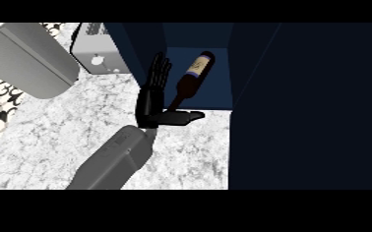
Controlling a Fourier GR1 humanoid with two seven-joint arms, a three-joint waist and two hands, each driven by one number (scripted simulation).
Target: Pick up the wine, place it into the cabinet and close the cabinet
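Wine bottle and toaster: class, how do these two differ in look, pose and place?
The wine bottle is dark and slender with a pale label; the toaster is a light grey box. The wine bottle leans tilted inside the open cabinet, beside the hand; the toaster stands outside, left of the cabinet. Both sit at counter level.

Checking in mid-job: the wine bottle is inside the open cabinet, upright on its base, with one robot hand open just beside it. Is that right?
Not quite. The wine bottle is inside the open cabinet, but it is tilted over on a slant, not upright on its base. The head view shows this. The robot hand beside it does have its fingers straight and open, thumb out below the bottle.
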